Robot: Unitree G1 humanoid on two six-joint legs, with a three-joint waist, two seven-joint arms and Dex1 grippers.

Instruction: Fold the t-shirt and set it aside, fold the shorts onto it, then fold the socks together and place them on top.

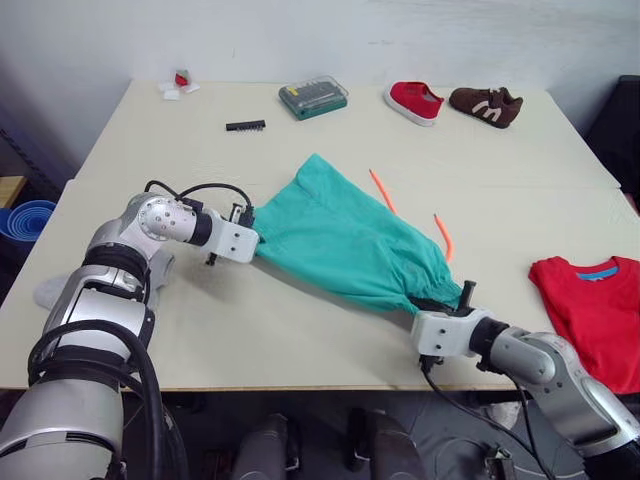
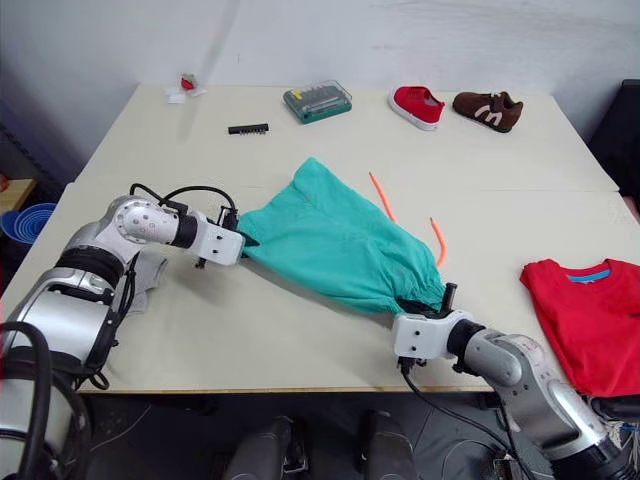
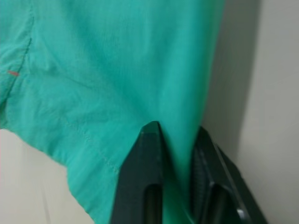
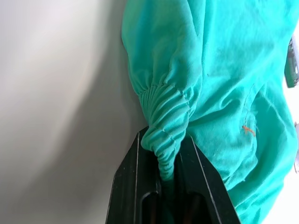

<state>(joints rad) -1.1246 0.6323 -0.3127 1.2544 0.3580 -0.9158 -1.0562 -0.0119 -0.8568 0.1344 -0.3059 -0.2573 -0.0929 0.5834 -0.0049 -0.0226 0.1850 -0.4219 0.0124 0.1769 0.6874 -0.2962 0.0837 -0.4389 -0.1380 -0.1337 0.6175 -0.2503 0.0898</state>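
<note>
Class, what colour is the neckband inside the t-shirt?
Blue, on the red t-shirt; clearest in the left eye view.

We see the shorts as soft matt cloth, the bench smooth and matt, the black fingers hard plastic.

**G1 arm hardware, visual notes**

Both arms: silver-grey metallic shells, rounded segments, black bands at the joints. Left elbow joint is a round silver hub with small dark holes. Wrist modules are white and boxy. Thin black cables loop loose over the left forearm to the wrist; another black cable hangs under the right wrist. Thick black hose runs along the left upper arm. Left gripper and right gripper: two flat matte-black fingers each, slotted near the base.
</note>
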